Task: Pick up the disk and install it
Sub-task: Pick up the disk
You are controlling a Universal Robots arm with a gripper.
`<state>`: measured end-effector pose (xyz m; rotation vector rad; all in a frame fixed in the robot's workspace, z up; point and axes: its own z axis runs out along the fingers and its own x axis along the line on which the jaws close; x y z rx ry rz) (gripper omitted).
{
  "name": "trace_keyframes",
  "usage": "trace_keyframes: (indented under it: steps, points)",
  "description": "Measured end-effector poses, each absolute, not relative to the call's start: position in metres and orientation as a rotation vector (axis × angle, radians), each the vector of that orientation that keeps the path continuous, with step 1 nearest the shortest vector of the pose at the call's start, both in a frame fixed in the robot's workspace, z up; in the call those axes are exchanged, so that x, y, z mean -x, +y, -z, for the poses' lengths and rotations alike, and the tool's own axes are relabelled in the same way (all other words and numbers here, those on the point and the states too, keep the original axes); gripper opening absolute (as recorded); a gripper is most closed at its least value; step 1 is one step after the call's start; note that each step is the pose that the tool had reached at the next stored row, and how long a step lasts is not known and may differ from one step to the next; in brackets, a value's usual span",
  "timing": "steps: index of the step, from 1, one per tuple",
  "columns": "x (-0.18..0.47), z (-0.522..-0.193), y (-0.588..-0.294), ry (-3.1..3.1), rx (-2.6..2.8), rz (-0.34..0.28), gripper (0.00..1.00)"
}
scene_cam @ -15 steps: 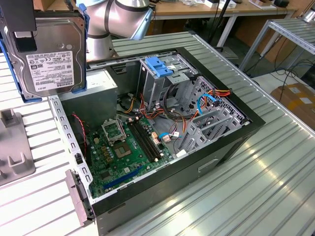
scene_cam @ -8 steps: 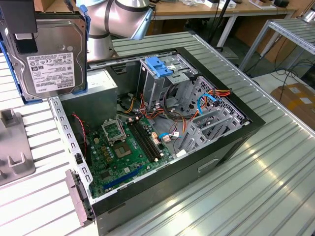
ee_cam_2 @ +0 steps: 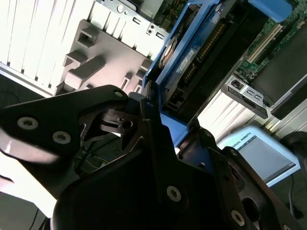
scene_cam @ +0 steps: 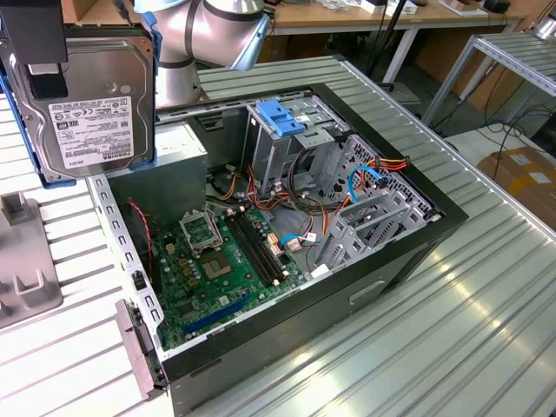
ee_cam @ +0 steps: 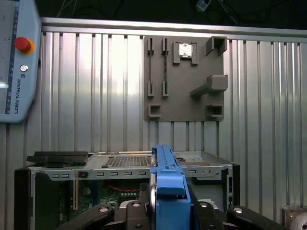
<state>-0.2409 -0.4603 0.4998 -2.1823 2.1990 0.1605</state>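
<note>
Exterior view: hanging in the air at the exterior view's left, the flat rectangular grey metal disk (scene_cam: 91, 95) framed by bright blue plastic rails, white label facing the camera, well above the ribbed metal tabletop (scene_cam: 452, 313). Pinching it near its upper edge, the black hand (scene_cam: 48, 65). Lying open towards the exterior view's right, a black computer case (scene_cam: 391, 252) holding a green circuit board (scene_cam: 221, 269) and a tall metal cage topped by a blue plastic bracket (scene_cam: 282, 117), with loose coloured cables (scene_cam: 287, 204) crowding the space beside the cage. Resting on the tabletop below the disk, a grey moulded fixture plate (scene_cam: 22, 269).

Second wrist view: squeezing the disk (ee_cam_2: 192, 48) edge-on by its blue rail, the hand (ee_cam_2: 170, 120), with the grey plate (ee_cam_2: 96, 62) lying beyond.

First wrist view: standing edge-on between the black fingers (ee_cam: 132, 213) of the hand (ee_cam: 165, 211), the disk (ee_cam: 165, 187); lying beyond, the open case (ee_cam: 129, 165), the plate (ee_cam: 184, 81) and a pale control pendant with a red button (ee_cam: 17, 62).
</note>
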Motion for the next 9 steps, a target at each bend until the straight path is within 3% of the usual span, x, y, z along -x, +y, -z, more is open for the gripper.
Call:
trace_keyframes:
  steps: [9]
  points:
    - [0.2409, -0.4996, -0.4669, 2.199, 2.182, -0.161, 0.37]
